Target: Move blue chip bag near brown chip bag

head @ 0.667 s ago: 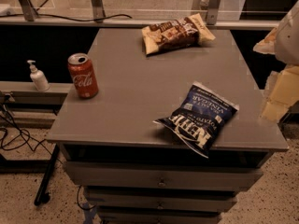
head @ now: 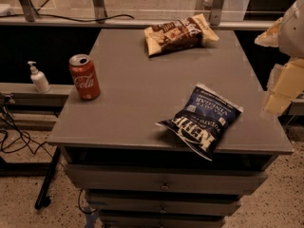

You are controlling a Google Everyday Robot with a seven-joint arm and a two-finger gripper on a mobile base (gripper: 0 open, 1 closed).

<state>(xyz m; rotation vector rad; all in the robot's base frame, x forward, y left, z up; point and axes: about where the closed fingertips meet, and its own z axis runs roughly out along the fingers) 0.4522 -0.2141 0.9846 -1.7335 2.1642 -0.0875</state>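
The blue chip bag (head: pixel 203 120) lies flat on the grey cabinet top (head: pixel 137 99) near its front right, with its white lettering facing the front edge. The brown chip bag (head: pixel 179 33) lies at the back of the top, right of centre, well apart from the blue bag. My gripper (head: pixel 281 82) hangs at the right edge of the view, just beyond the cabinet's right side and to the right of the blue bag. It touches neither bag and holds nothing that I can see.
A red cola can (head: pixel 84 77) stands upright near the left edge of the top. A white pump bottle (head: pixel 38 77) stands on a lower ledge to the left. Drawers are below the top, cables lie on the floor at left, and a railing runs behind.
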